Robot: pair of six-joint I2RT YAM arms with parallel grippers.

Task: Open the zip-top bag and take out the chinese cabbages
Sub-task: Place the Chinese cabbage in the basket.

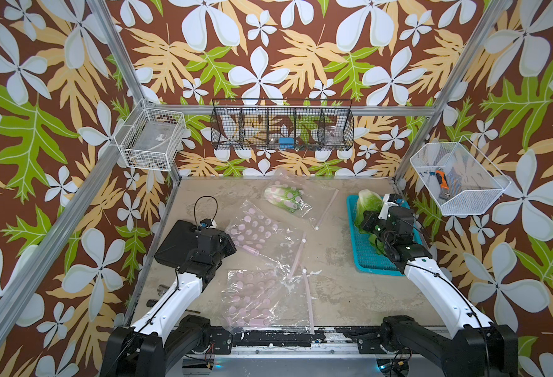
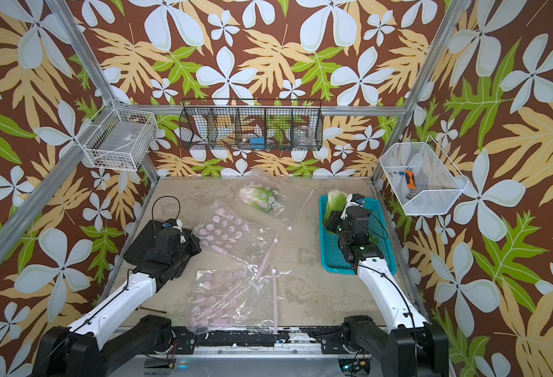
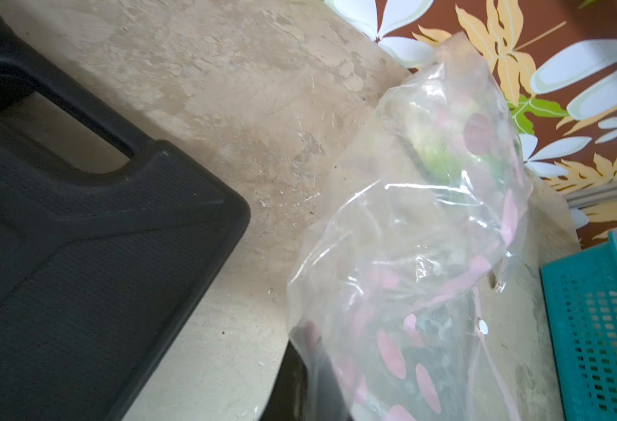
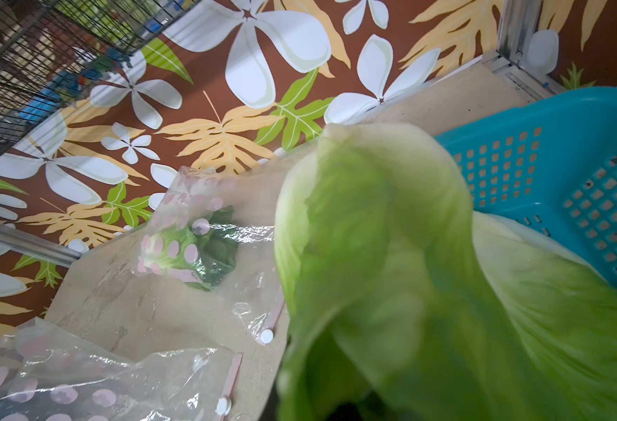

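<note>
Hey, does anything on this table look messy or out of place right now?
Mostly clutter: an empty middle bag and an empty near bag lie crumpled, the near one reaching the table's front edge. One cabbage is still inside the far bag.

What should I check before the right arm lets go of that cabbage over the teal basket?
1. Grip: right gripper shut on held cabbage: ok.
2. Position: held cabbage above teal basket: ok.
3. Landing spot: another cabbage already lies in the basket; room beside it: cannot tell.
4. Bags emptied: far bag has the last cabbage inside: not ok.
5. Clearance: left gripper free of middle bag: cannot tell.
</note>
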